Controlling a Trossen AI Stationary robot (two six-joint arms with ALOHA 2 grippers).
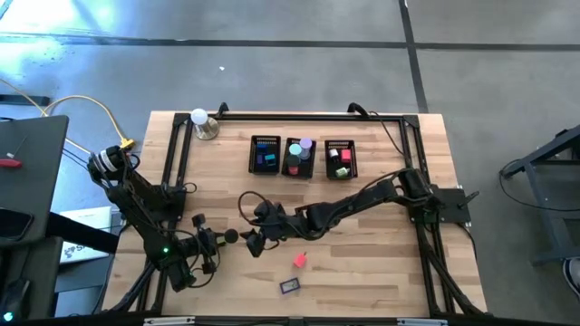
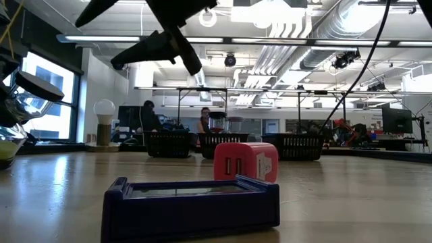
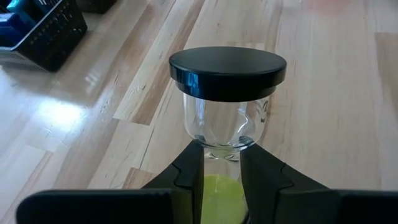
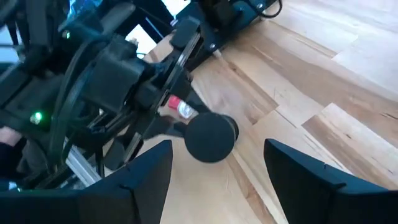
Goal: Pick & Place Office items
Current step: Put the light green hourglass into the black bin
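Left gripper [image 3: 221, 177] pinching the sand timer [image 3: 227, 106] at its waist, right gripper [image 4: 217, 171] spread wide nearby.

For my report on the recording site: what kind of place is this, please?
Probably a robotics lab or workshop: exposed ceiling ducts, a wooden table carrying two robot arms, and workbenches with monitors behind.

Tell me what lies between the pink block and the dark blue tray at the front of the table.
Only bare wood, in the high view, between the pink block and the dark blue tray.
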